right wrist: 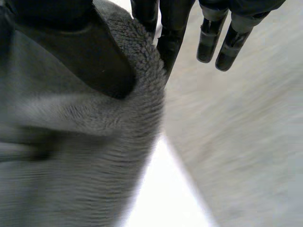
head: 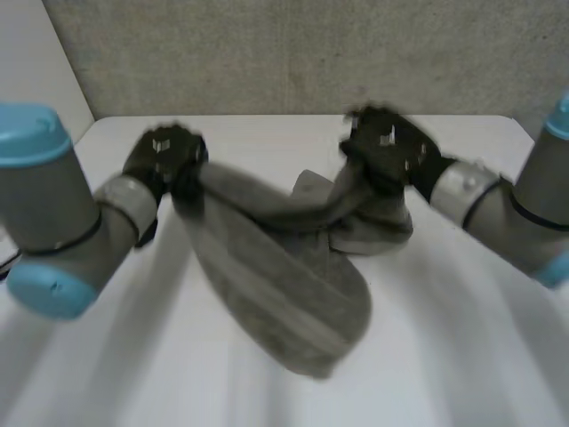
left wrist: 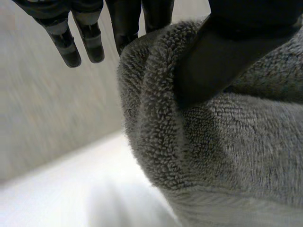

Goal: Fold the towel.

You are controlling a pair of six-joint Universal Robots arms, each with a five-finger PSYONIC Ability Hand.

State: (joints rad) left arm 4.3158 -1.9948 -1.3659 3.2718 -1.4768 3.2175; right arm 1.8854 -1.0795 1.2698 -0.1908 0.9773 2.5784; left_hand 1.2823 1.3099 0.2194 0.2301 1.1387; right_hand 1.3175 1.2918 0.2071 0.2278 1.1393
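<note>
1. While the left arm (head: 62, 213) and the right arm (head: 524, 205) reach in over the white worktop (head: 462, 356), a grey towel (head: 293, 285) hangs between the two black hands, held up by its upper edge.
2. The left hand (head: 164, 158) grips one upper end of the towel toward the far left of the worktop. The right hand (head: 387, 147) grips the other upper end toward the far right.
3. Between the hands the upper edge sags in a shallow curve, and the bulk of the cloth drops toward the near side in a broad, bunched lobe. Its lowest end is at or close to the worktop; I cannot tell whether it touches.
4. From the left wrist, the left hand's thumb (left wrist: 213, 61) presses into the looped pile of the towel (left wrist: 227, 151) and pinches a thick fold against the fingers behind it. Two other fingers (left wrist: 71, 42) stick out straight beside the cloth, clear of it.
5. From the right wrist the hold is the same: the right hand's thumb (right wrist: 94, 56) clamps the towel's (right wrist: 71, 156) edge against the fingers behind it. Two more fingers (right wrist: 227, 42) hang free of the cloth.
6. A rough grey wall (head: 267, 53) stands behind the worktop.
</note>
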